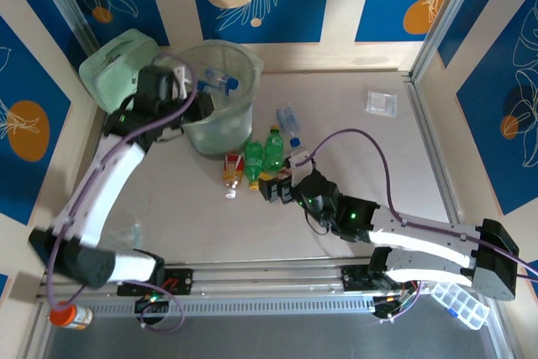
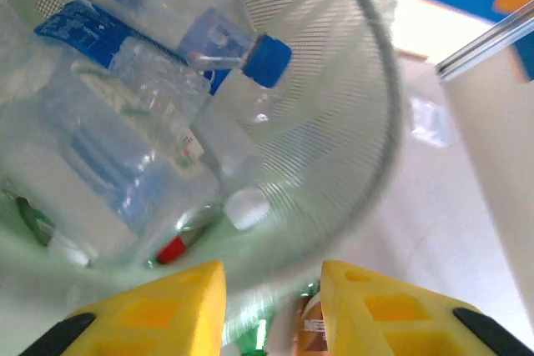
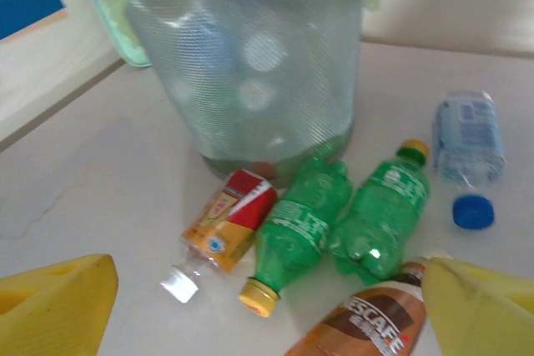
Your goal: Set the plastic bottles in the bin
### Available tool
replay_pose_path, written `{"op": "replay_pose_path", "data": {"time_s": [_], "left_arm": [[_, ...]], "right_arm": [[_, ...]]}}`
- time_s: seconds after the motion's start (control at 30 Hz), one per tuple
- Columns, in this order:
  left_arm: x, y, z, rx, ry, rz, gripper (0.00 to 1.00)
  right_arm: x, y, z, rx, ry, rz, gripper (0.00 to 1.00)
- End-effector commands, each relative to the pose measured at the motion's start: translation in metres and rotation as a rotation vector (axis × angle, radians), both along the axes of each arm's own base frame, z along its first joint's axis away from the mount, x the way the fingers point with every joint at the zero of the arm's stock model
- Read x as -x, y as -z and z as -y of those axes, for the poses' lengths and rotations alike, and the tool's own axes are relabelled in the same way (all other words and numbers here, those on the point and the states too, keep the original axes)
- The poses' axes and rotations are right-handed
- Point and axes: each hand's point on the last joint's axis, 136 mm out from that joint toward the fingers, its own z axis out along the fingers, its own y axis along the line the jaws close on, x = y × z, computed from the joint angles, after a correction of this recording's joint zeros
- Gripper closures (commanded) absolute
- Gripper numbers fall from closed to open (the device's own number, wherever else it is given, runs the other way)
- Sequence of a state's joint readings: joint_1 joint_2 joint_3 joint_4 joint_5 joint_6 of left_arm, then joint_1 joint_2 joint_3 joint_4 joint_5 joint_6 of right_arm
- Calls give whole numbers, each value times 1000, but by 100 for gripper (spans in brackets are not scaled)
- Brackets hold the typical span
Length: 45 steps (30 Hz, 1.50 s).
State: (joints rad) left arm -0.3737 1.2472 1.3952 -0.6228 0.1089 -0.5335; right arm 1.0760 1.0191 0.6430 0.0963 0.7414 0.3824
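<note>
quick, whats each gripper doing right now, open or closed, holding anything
left gripper: shut, holding nothing, above the bin.
right gripper: open, empty, low behind the bottles on the table.

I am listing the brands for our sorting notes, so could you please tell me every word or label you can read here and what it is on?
"ESCAFE": brown-labelled bottle at the right wrist view's bottom edge; its first letter is hidden.
Green bottles, red and orange bottle, clear bottle with the blue cap: labels too blurred to read.
Bottles inside the bin: blue labels unreadable.
</note>
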Motion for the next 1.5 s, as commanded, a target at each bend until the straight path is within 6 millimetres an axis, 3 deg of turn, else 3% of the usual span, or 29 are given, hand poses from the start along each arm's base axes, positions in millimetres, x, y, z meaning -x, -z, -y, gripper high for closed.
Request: {"op": "replay_pose_path", "data": {"time_s": [0.0, 0.07, 0.17, 0.23, 0.33, 0.63, 0.8, 1.0, 1.17, 1.33, 1.47], "left_arm": [[26, -15, 17, 126, 11, 117, 65], [47, 0, 25, 154, 37, 124, 60], [67, 27, 26, 184, 40, 118, 46], [74, 44, 21, 192, 23, 114, 35], [78, 66, 11, 167, -9, 125, 29], [74, 113, 4, 131, -21, 215, 22], [73, 128, 3, 132, -36, 192, 21], [73, 134, 9, 159, -22, 167, 20], [72, 139, 11, 159, -20, 150, 19], [71, 140, 13, 156, -12, 150, 19], [72, 137, 15, 148, 1, 149, 17]], "right_arm": [[-12, 6, 15, -72, 89, -111, 9], [-22, 20, 28, -109, 168, -213, 13], [-32, 44, 46, -145, 313, -392, 21], [-34, 58, 53, -151, 391, -480, 26], [-37, 75, 55, -154, 441, -569, 26], [-44, 120, 30, -165, 374, -779, 6], [-40, 157, 5, -149, 324, -971, 6], [-37, 184, -12, -108, 305, -1030, 13], [-38, 186, -3, -101, 354, -1008, 26], [-38, 169, 4, -133, 368, -945, 40], [-38, 152, 14, -145, 389, -880, 46]]}}
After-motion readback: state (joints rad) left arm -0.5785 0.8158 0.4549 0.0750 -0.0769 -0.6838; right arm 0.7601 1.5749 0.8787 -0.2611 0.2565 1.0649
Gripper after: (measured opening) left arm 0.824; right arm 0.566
